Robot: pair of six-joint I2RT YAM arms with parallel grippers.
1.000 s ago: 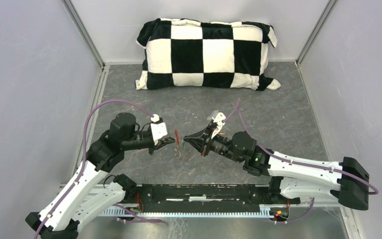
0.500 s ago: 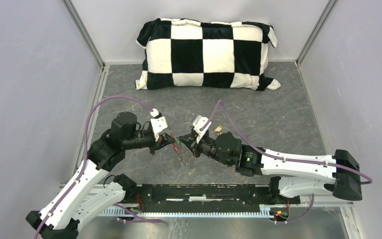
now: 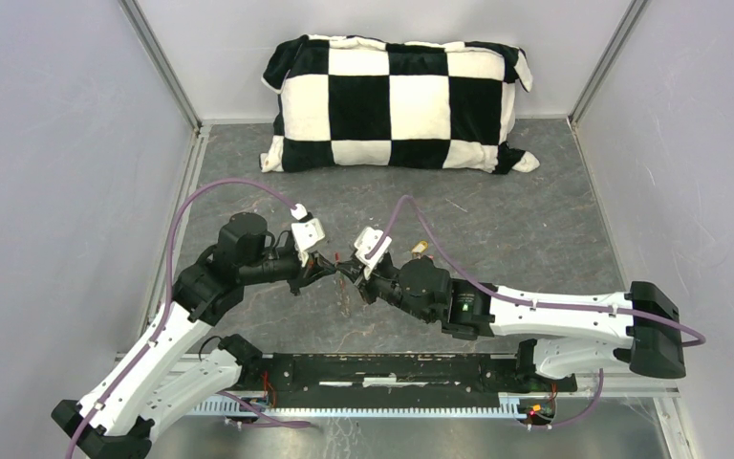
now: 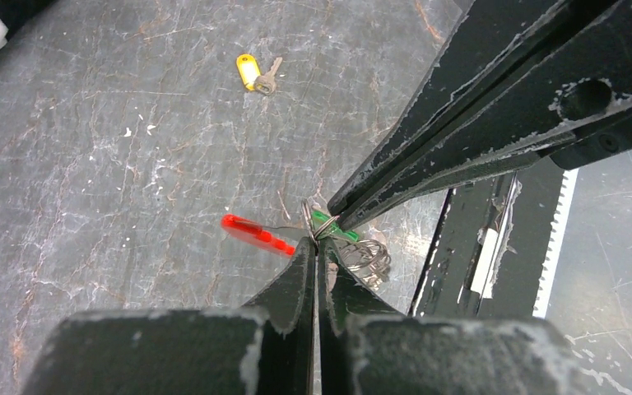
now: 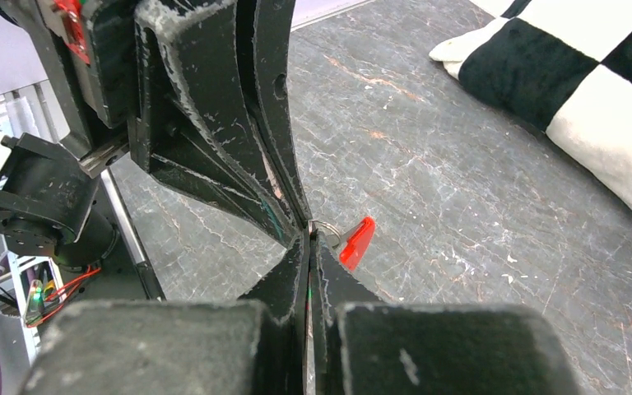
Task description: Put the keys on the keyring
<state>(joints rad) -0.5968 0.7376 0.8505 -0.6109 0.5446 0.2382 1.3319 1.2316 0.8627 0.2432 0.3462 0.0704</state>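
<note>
In the left wrist view my left gripper is shut on the keyring, whose red tag sticks out to the left, above the floor. My right gripper is shut on the green-headed key. Its tips meet the left gripper's tips at the ring, beside the red tag. From above, both grippers touch tip to tip at mid-floor. The yellow-headed key lies loose on the floor, just behind the right wrist.
A black-and-white checked pillow lies along the back wall. Grey walls close in left and right. The black base rail runs along the near edge. The floor is scratched grey stone.
The right arm has swung left and brought the green key up against the left gripper's tips. The left gripper has stayed almost in place, still holding the ring.
</note>
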